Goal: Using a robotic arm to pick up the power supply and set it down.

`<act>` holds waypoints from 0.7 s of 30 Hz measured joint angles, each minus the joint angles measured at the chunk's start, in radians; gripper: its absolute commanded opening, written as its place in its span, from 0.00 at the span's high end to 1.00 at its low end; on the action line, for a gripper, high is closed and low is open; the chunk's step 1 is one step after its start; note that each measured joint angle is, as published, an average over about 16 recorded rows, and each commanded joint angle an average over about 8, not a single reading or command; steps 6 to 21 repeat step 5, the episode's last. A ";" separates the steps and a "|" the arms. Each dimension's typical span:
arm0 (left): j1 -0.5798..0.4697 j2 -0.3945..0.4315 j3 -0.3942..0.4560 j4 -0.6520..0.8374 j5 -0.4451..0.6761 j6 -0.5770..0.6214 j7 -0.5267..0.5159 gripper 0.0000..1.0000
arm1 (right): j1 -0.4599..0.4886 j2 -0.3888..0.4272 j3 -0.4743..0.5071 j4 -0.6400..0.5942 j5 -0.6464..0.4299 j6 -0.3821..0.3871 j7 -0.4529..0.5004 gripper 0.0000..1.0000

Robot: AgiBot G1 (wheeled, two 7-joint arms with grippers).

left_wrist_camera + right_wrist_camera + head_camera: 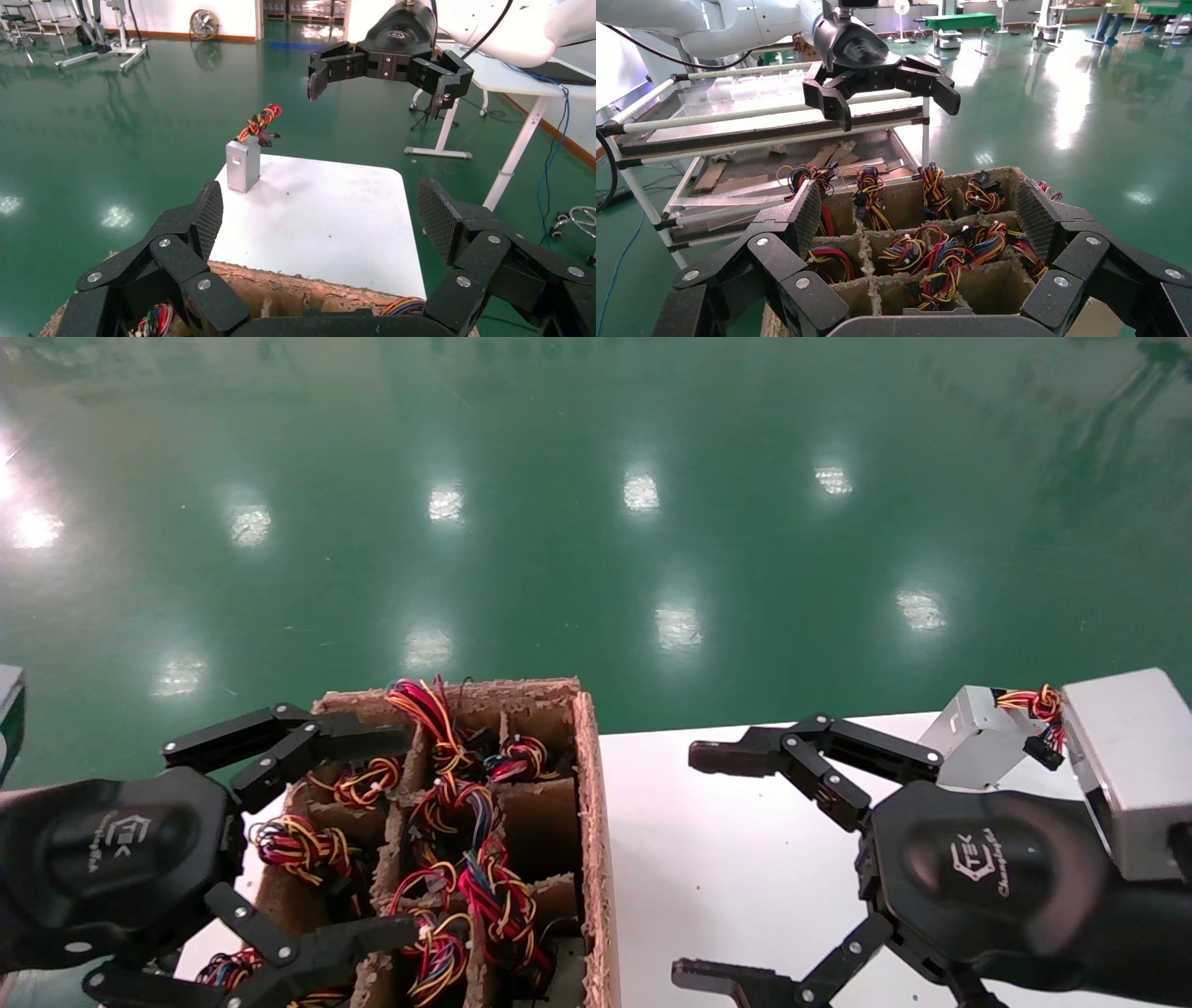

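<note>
- right gripper (712,868) spread wide, empty, above white table (745,859)
- left gripper (279,840) wide over pulp-fibre divider box (596,822)
- power supply (243,163): grey sheet-metal box, upright on table's far corner; braided wires atop

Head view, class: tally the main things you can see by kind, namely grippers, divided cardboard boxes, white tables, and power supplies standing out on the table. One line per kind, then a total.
Grippers: 2, left gripper and right gripper, both open.
Divided cardboard boxes: 1, cardboard box.
White tables: 1, table.
Power supplies on the table: 1, power supply.
Total: 5
</note>
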 measured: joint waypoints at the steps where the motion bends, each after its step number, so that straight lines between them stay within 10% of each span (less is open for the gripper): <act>1: 0.000 0.000 0.000 0.000 0.000 0.000 0.000 0.00 | 0.000 0.000 0.000 0.000 0.000 0.000 0.000 0.00; 21: 0.000 0.000 0.000 0.000 0.000 0.000 0.000 0.00 | 0.000 0.000 0.000 -0.001 0.000 0.000 0.000 0.00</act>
